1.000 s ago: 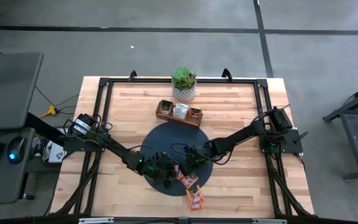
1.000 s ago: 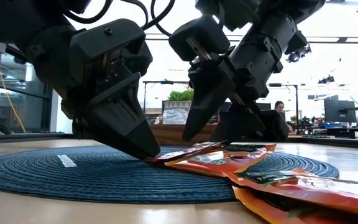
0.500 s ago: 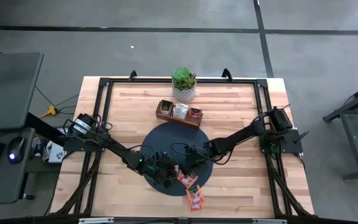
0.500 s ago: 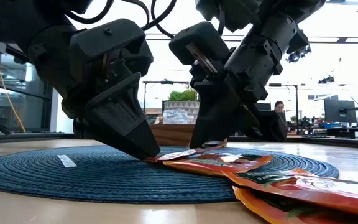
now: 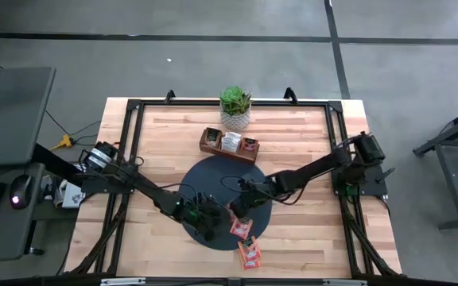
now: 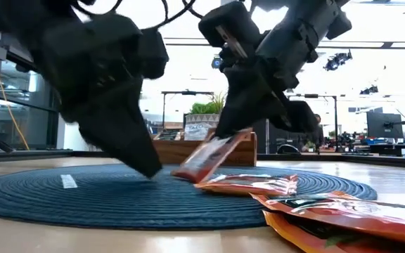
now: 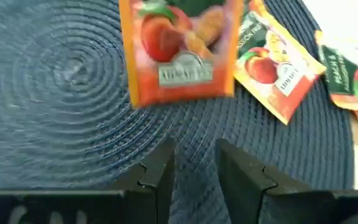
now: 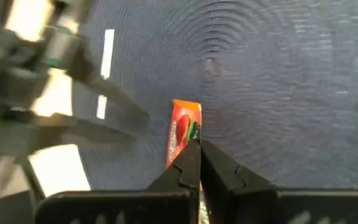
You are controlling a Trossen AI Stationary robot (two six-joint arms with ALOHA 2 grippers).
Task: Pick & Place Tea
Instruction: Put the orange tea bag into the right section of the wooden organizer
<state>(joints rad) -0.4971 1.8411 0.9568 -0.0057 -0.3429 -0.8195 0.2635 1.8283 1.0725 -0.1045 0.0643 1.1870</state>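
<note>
While the right gripper (image 6: 225,133) hung low over the dark round mat (image 5: 205,179), it pinched one orange-red tea sachet (image 6: 209,156) by its top edge, so the sachet hung tilted with its low corner near the mat. Seen from above, this gripper (image 5: 235,213) was over the mat's 4 o'clock part, and its arm reached in from the worktop's 3 o'clock side. Through the right wrist camera, the two dark fingers (image 8: 188,168) were squeezed tight on the sachet (image 8: 182,134), which showed edge-on. The left gripper (image 5: 207,225) was at about 6 o'clock on the mat, just beside the right one, with its tips down close to the mat (image 6: 83,200). Its fingers (image 7: 157,177) stood a little apart with nothing between them, and the lifted sachet (image 7: 179,50) hung in front of them. A second orange-red sachet (image 5: 238,229) lay flat at the mat's 5 o'clock edge, and it showed beside the lifted one in the left wrist camera (image 7: 277,78). More orange-red sachets (image 5: 250,253) lay in a small pile on the wooden worktop (image 5: 308,139), just off the mat at 5 o'clock. A thin white strip (image 6: 68,181) lay on the mat. At the mat's 12 o'clock edge stood a brown wooden tray (image 5: 228,144), and a green plant in a white pot (image 5: 235,106) stood past it.
</note>
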